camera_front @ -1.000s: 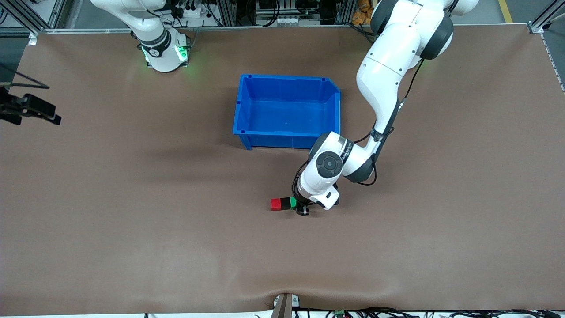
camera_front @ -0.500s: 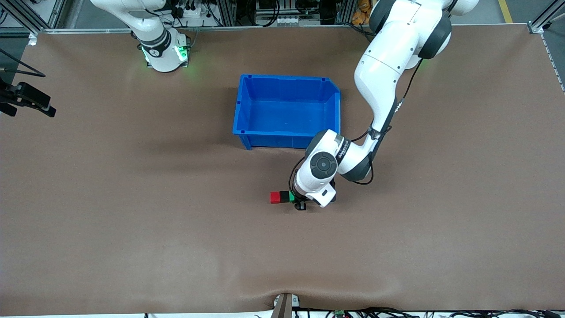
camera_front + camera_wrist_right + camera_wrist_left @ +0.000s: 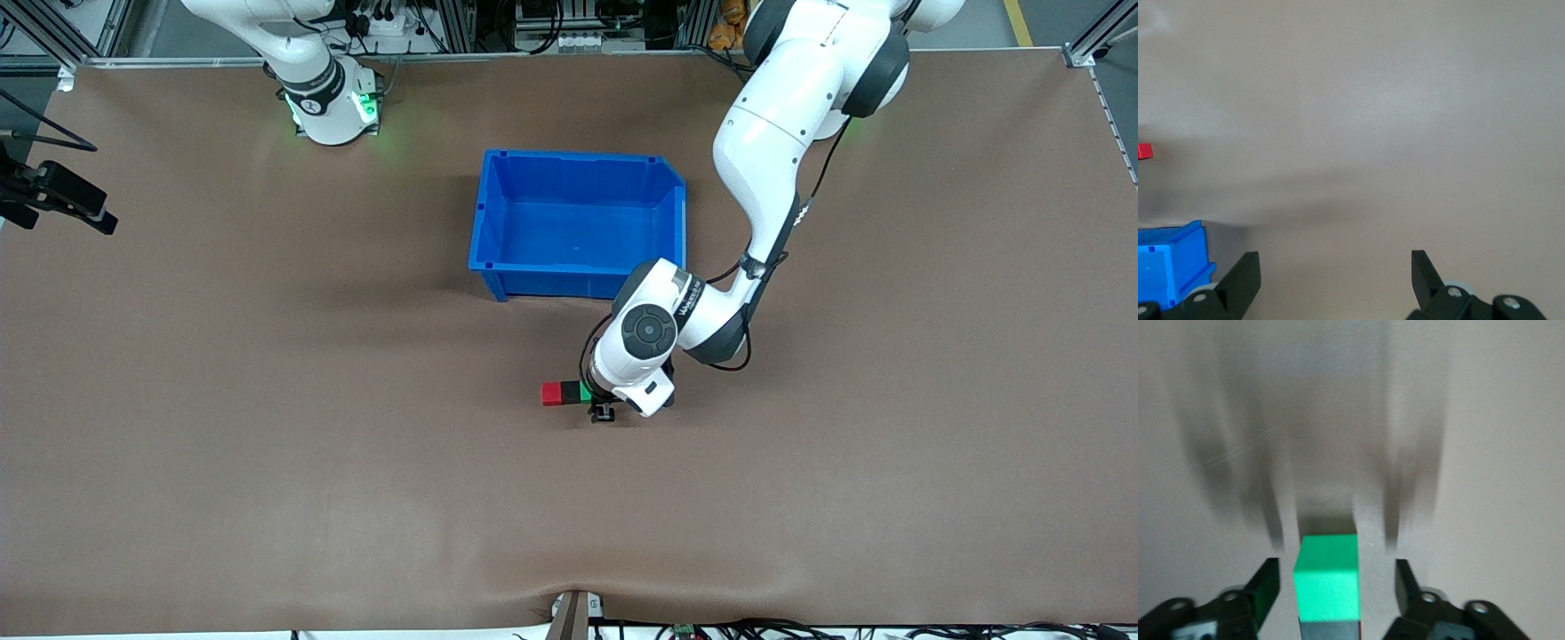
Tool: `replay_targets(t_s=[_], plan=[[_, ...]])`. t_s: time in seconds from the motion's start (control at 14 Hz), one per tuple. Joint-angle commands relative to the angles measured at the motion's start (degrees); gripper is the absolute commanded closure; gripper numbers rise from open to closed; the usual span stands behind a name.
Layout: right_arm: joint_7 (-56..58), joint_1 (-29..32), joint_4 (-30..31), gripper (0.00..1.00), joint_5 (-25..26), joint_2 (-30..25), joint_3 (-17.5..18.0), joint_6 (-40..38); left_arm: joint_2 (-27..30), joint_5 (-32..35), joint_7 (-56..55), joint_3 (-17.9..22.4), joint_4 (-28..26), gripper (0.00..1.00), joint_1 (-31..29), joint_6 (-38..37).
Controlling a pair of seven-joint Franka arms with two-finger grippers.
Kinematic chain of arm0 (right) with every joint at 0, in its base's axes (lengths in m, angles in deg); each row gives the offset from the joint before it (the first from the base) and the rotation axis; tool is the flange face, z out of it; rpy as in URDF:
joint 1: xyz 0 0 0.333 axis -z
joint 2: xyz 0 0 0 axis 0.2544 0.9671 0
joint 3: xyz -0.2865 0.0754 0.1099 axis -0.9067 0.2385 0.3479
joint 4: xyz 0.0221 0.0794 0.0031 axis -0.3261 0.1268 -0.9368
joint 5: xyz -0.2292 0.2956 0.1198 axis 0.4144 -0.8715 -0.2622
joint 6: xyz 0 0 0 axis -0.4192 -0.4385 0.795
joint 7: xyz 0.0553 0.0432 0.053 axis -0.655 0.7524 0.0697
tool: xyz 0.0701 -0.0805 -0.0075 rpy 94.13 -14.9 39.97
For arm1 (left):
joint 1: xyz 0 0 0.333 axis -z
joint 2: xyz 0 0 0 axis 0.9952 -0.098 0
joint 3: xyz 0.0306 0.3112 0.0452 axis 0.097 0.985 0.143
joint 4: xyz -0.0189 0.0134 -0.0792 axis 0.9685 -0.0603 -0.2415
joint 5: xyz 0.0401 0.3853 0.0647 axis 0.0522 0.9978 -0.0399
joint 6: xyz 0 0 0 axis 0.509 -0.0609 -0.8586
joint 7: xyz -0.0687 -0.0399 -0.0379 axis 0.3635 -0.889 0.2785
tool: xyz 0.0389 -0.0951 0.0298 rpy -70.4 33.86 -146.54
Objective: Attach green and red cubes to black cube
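While the right hand [image 3: 1331, 280] waits open over bare worktop [image 3: 267, 444] at its own end, the left hand [image 3: 602, 411] hangs just above the row of cubes, fingers [image 3: 1265, 587] spread either side of the green cube [image 3: 1327, 577] without touching it. Red cube [image 3: 553, 393], black cube [image 3: 571, 392] and green one sit joined, nearer the camera than the blue bin [image 3: 578, 276]. Attachment looks complete; next, I judge, is a straight lift clear without nudging them.
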Motion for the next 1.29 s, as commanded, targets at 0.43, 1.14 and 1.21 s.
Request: replay_targets(t_s=[0.43,1.14,1.21], plan=[[-1.29,1.24,-2.95,0.0,0.08,2.52,-0.3,-1.25,18.96,5.19,25.18,6.03,-1.64,0.0,-4.05,-13.85],[-1.38,1.24,-2.95,0.0,0.08,2.61,-0.3,-1.33,37.0,7.51,74.94,6.04,-1.82,0.0,-22.42,-41.79],[-1.38,1.15,-2.95,0.0,0.08,2.61,-0.3,-1.33,37.53,7.6,77.49,6.21,-1.82,0.0,-22.86,-42.77]])
